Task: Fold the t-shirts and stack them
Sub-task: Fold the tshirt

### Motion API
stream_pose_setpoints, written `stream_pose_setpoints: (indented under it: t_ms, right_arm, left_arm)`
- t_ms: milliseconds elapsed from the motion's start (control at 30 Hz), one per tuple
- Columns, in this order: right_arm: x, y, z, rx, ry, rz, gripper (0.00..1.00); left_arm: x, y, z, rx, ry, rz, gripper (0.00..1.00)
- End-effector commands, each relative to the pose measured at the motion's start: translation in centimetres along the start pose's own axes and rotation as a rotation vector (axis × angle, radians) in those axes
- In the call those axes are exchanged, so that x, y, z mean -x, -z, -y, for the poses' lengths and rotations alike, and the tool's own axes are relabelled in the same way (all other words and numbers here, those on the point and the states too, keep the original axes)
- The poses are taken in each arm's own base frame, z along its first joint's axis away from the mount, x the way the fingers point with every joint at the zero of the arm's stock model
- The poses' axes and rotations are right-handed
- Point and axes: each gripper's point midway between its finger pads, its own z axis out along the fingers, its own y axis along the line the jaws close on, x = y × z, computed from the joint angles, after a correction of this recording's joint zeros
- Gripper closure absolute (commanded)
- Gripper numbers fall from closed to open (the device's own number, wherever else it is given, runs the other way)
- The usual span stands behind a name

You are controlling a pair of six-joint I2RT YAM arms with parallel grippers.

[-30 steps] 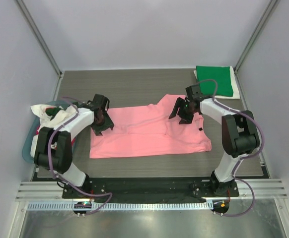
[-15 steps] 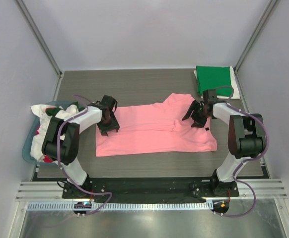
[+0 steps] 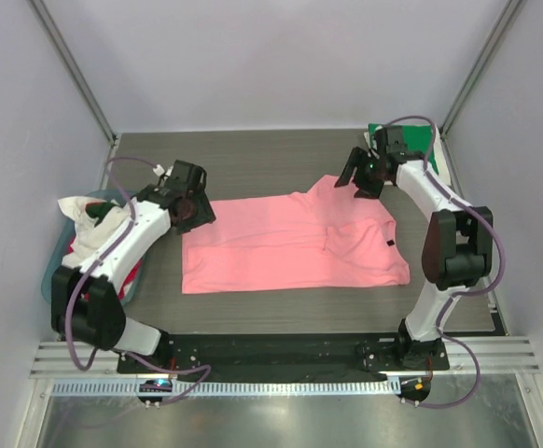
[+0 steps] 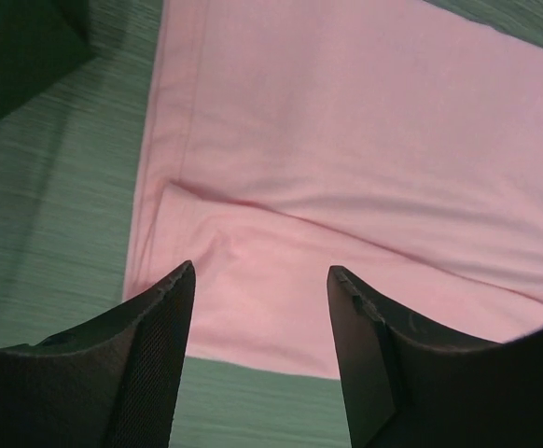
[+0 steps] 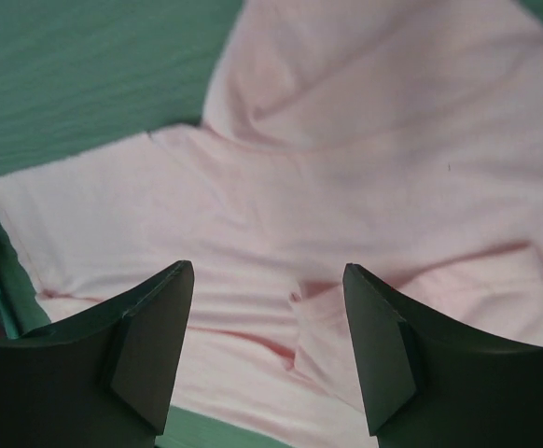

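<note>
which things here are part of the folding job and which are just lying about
Job: pink t-shirt, spread flat; green t-shirt, folded, far right; white and red shirts, heaped at left.
Lying about: teal tub; table.

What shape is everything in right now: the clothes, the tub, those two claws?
Salmon-pink cloth t-shirt: flat on the table, partly folded, not gripped.
Bright green t-shirt: folded, far right corner.
White cloth shirt: crumpled in the tub.
Teal plastic tub: holding unfolded clothes.
Left gripper: jaws open, empty.
Right gripper: jaws open, empty.
</note>
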Motion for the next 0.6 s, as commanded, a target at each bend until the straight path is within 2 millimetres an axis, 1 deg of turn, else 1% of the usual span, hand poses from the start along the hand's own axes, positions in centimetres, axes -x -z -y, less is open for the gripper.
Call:
stream_pose_setpoints:
  t_ms: [0, 33, 67, 100, 133, 167, 200, 233, 267, 300, 333, 367, 467, 533, 567]
  right_arm:
    - [2.9, -1.8, 0.1, -0.035, 0.042, 0.017, 0.29]
    - [4.8, -1.7, -0.7, -0.03, 0.065, 0.051, 0.29]
    - [5.2, -2.1, -0.4, -0.056, 0.069, 0.048, 0.29]
    - [5.4, -3.5, 0.5, -0.091, 0.069, 0.028, 0.29]
    - [7.5, -3.2, 0.2, -0.117, 0.084, 0.078, 0.3]
    - [7.8, -3.4, 0.6, -0.142, 0.095, 0.077, 0.3]
    - [7.8, -4.6, 1.2, -0.165, 0.099, 0.06, 0.3]
    - [9.6, -4.3, 1.0, -0.186, 0.116, 0.107, 0.3]
    - [9.7, -4.6, 1.5, -0.211, 0.13, 0.099, 0.3]
    - [10.2, -4.8, 1.8, -0.231, 0.139, 0.106, 0.32]
    - [10.8, -5.4, 2.0, -0.245, 0.148, 0.11, 0.32]
    - [11.3, -5.3, 3.3, -0.318, 0.154, 0.128, 0.32]
    - [12.2, -5.7, 4.4, -0.38, 0.188, 0.146, 0.34]
    - [12.7, -5.9, 4.7, -0.397, 0.202, 0.157, 0.36]
    - [12.6, -6.5, 5.1, -0.407, 0.201, 0.148, 0.37]
  left_arm:
    - [-0.2, 3.4, -3.0, 0.059, -0.071, 0.032, 0.4]
    - [-0.4, 3.8, -3.4, 0.065, -0.083, 0.038, 0.4]
    - [-1.0, 3.9, -4.3, 0.082, -0.088, 0.036, 0.4]
    - [-1.2, 4.2, -4.8, 0.089, -0.092, 0.044, 0.4]
    - [-1.4, 5.0, -5.2, 0.075, -0.091, 0.065, 0.4]
    - [-2.1, 4.9, -5.9, 0.084, -0.095, 0.059, 0.4]
    - [-2.3, 5.1, -6.1, 0.08, -0.094, 0.068, 0.4]
    - [-2.2, 5.7, -6.3, 0.062, -0.088, 0.098, 0.4]
    - [-2.2, 5.8, -6.5, 0.058, -0.084, 0.113, 0.4]
    - [-2.8, 5.5, -7.0, 0.068, -0.087, 0.113, 0.4]
    - [-2.9, 5.5, -7.2, 0.064, -0.083, 0.123, 0.4]
    - [-3.0, 5.7, -7.3, 0.053, -0.079, 0.139, 0.4]
    - [-2.7, 6.2, -6.7, 0.012, -0.072, 0.16, 0.4]
    - [-2.4, 6.1, -6.8, 0.016, -0.076, 0.171, 0.4]
    - [-2.4, 6.0, -6.7, 0.017, -0.079, 0.168, 0.4]
